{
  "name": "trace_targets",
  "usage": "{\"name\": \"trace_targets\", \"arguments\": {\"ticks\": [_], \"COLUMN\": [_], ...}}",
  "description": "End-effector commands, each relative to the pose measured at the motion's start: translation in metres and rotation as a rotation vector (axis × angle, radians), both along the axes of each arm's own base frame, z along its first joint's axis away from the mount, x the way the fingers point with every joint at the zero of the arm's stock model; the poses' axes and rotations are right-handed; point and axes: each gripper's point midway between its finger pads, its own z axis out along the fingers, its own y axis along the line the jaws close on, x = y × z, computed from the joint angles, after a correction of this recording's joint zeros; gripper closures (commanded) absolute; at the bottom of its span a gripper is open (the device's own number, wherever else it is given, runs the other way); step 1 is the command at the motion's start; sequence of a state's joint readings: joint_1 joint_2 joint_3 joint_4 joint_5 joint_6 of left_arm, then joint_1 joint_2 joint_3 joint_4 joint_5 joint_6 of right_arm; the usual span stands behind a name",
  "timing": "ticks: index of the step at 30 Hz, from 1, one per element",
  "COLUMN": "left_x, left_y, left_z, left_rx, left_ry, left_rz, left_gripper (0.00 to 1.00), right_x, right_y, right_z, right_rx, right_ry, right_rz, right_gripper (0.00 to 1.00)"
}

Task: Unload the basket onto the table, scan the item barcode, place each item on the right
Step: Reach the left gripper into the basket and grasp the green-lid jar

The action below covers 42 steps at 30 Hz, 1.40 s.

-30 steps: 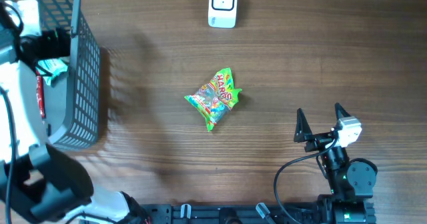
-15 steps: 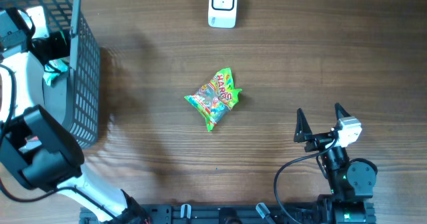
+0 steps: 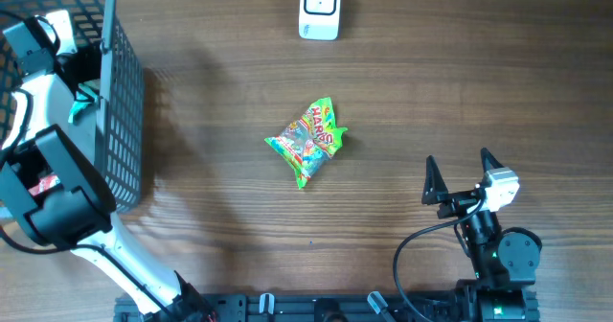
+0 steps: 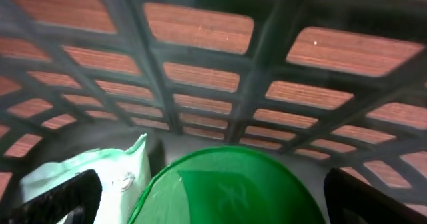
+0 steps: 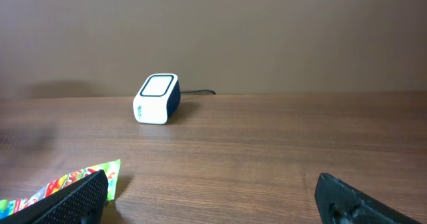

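So, over the last second only the left arm has moved: it has dropped further down inside the basket. The left gripper now hangs with its jaws wide apart and empty, over a green rounded item with a pale packet beside it. What the green thing is I cannot tell; the wrist view is too close and blurred. The right gripper, also wide open and holding nothing, has stayed near the front of the table. The candy bag lies untouched in the middle, well apart from the scanner at the far edge. I judge that the picking is only beginning — nothing is at the scanner yet.
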State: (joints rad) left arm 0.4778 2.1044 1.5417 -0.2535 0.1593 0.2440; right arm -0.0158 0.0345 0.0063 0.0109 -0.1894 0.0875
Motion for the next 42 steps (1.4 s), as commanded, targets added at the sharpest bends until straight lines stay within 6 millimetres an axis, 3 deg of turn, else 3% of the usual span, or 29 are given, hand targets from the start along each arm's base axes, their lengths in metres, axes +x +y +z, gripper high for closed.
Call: {"name": "trace_targets", "arguments": {"ticks": [1, 4, 5, 7, 9, 13, 17, 28, 39, 42], "left_x": [0.002, 0.000, 0.000, -0.002, -0.001, -0.001, 0.000, -0.005, -0.044, -0.062], "left_y": [-0.004, -0.004, -0.004, -0.005, -0.005, -0.005, -0.004, -0.006, -0.024, -0.033], "left_z": [-0.024, -0.036, -0.039, -0.041, -0.041, -0.040, -0.029, 0.078, 0.175, 0.217], "left_rx": [-0.047, -0.058, -0.061, -0.066, -0.067, -0.065, -0.059, 0.020, 0.075, 0.103], "left_ry": [0.016, 0.035, 0.042, 0.050, 0.048, 0.044, 0.029, -0.126, -0.217, -0.281], "left_rz": [-0.010, -0.010, -0.009, -0.008, -0.006, -0.006, -0.003, 0.001, 0.008, 0.010], "left_gripper": [0.00, 0.03, 0.08, 0.34, 0.44, 0.47, 0.56, 0.53, 0.52, 0.51], "right_x": [0.000, 0.000, 0.000, 0.000, 0.000, 0.000, 0.000, 0.000, 0.000, 0.000], "right_y": [0.000, 0.000, 0.000, 0.000, 0.000, 0.000, 0.000, 0.000, 0.000, 0.000], "right_z": [0.000, 0.000, 0.000, 0.000, 0.000, 0.000, 0.000, 0.000, 0.000, 0.000], "right_rx": [-0.009, -0.009, -0.009, -0.009, -0.009, -0.009, -0.008, -0.008, -0.009, -0.009], "right_ry": [-0.001, -0.001, -0.002, -0.001, -0.002, -0.001, -0.001, -0.001, -0.001, -0.001], "right_rz": [-0.005, -0.005, -0.005, -0.005, -0.005, -0.005, -0.005, -0.005, -0.005, -0.005], "right_gripper": [0.00, 0.00, 0.00, 0.00, 0.00, 0.00, 0.00, 0.00, 0.00, 0.00]}}
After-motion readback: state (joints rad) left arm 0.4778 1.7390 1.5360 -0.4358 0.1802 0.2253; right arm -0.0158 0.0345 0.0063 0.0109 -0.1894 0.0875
